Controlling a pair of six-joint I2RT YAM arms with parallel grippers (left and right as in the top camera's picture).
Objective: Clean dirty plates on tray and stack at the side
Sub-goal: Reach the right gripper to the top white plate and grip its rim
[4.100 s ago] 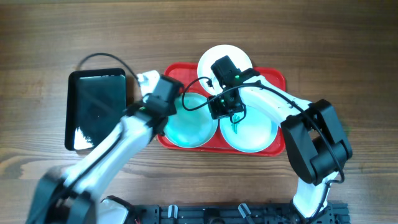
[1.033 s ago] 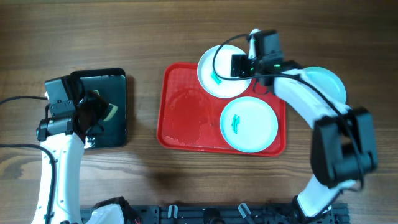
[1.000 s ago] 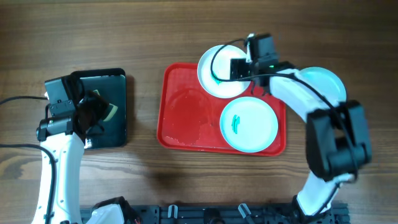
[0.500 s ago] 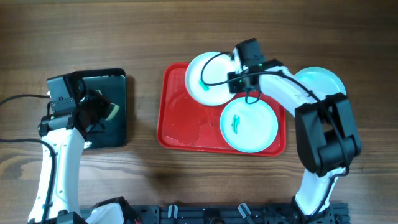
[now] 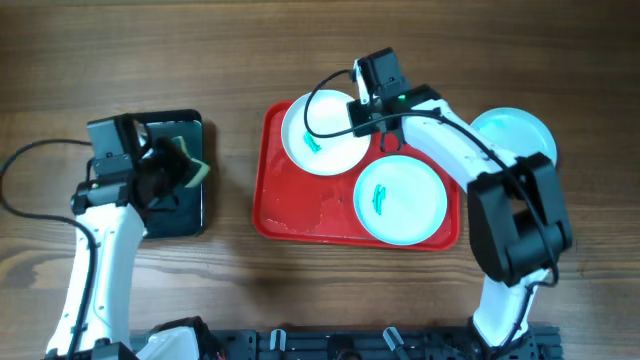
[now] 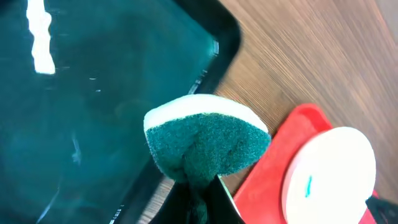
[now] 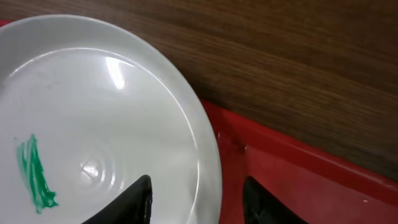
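The white plate point(image 5: 320, 135) with a green smear lies at the back left of the red tray point(image 5: 300, 210). My right gripper point(image 5: 366, 118) stands open at its right edge. In the right wrist view the gripper point(image 7: 196, 202) straddles the rim, one finger over the white plate point(image 7: 93, 124), the other over the red tray point(image 7: 298, 180). A pale blue plate point(image 5: 400, 200) with a green smear lies at the tray's front right. A second pale blue plate point(image 5: 515, 130) rests on the table to the right. My left gripper point(image 5: 165, 175) is shut on a green sponge point(image 6: 205, 140).
A narrow black tray point(image 5: 165, 215) lies at the left under my left gripper; the left wrist view shows its glossy surface point(image 6: 93, 93). Wet streaks mark the red tray's bare left half. The right arm point(image 5: 450, 150) crosses over the tray's back right corner.
My right gripper moved left along the tray's back edge and the white plate slid left with it. My left gripper shifted slightly right with the sponge.
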